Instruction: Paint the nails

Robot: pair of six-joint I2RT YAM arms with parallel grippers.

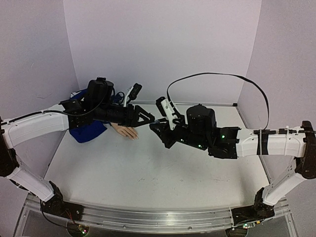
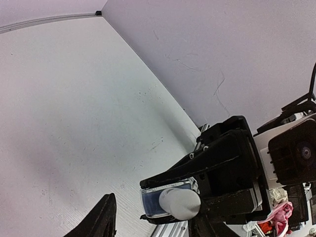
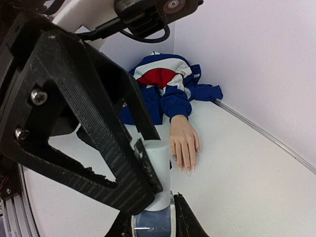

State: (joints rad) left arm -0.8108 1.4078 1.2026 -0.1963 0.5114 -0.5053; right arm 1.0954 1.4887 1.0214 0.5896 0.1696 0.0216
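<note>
The right gripper is clamped on the blue base of a small bottle, the left gripper sits at that bottle's white cap, whether gripping it I cannot tell, and the nails of the mannequin hand lie near the bottle.

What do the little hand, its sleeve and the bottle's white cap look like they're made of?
The hand is probably moulded plastic or vinyl: smooth peach surface with a faint sheen. The sleeve is soft fabric: matte, creased and folded. The white cap is likely plastic: opaque, evenly white, matte.
</note>
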